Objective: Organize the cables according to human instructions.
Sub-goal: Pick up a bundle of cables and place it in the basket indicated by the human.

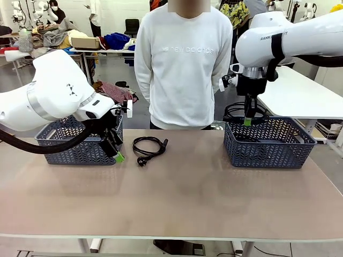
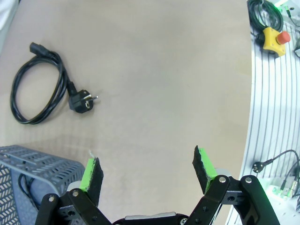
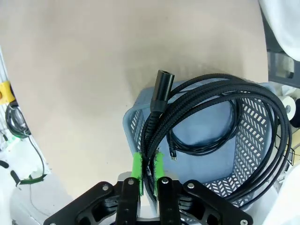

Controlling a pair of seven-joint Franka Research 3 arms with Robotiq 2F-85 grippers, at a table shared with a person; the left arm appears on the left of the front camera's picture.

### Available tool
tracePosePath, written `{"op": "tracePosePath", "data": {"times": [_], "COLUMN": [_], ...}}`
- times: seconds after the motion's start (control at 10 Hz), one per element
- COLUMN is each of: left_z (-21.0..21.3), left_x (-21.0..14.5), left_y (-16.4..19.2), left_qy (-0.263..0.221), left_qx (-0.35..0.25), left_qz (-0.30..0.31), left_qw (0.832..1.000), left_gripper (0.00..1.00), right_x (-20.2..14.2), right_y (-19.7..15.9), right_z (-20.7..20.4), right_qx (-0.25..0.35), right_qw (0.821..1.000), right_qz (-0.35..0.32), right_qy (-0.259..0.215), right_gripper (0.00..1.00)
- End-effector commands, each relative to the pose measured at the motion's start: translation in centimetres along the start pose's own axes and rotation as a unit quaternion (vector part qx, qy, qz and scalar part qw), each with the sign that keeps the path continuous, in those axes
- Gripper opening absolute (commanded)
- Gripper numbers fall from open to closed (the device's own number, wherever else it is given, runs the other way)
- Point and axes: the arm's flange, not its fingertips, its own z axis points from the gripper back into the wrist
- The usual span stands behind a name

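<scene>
One cable (image 1: 150, 146), a black coil with a chunky plug, lies on the table between the two baskets; it also appears top left as the coiled cable (image 2: 40, 89). My left gripper (image 1: 117, 154) hangs open beside the left basket (image 1: 80, 144), a little short of that coil, and the left gripper (image 2: 147, 171) has nothing between its pads. My right gripper (image 1: 248, 121) is shut on a thick braided cable (image 3: 220, 86), whose coil hangs over the right basket (image 1: 268, 143). A thinner cable (image 3: 206, 145) lies inside that basket (image 3: 133, 119). Another cable (image 2: 23, 187) shows in the left basket's corner.
A person in a white sweatshirt (image 1: 182, 64) stands at the far edge between the baskets, hands out of sight. A yellow emergency-stop button (image 2: 273, 37) sits off the near edge of the table. Bare tabletop (image 1: 177, 198) stretches across the front and middle.
</scene>
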Motion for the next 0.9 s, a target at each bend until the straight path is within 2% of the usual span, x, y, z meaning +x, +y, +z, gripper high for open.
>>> {"op": "tracePosePath", "data": {"times": [0.0,0.5,0.6,0.8], "left_z": [0.1,0.1,0.1,0.1], "left_x": [-0.1,-0.1,-0.1,-0.1], "left_y": [-0.1,-0.1,-0.1,-0.1], "left_qy": [-0.005,-0.005,-0.005,-0.005], "left_qx": [0.003,0.003,0.003,0.003], "left_qz": [0.006,0.006,0.006,0.006], "left_qw": [1.0,1.0,1.0,1.0], "left_gripper": [1.0,1.0,1.0,1.0], "right_x": [0.4,0.4,0.4,-1.7], "right_y": [0.3,0.3,0.3,0.1], "right_z": [0.4,0.4,-0.1,-0.6], "right_qx": [0.003,0.003,0.005,-0.009], "right_qw": [1.0,1.0,1.0,1.0], "right_qz": [0.005,0.005,0.004,0.003], "right_qy": [0.003,0.003,0.003,0.002], "right_gripper": [0.0,0.0,0.12,0.12]}}
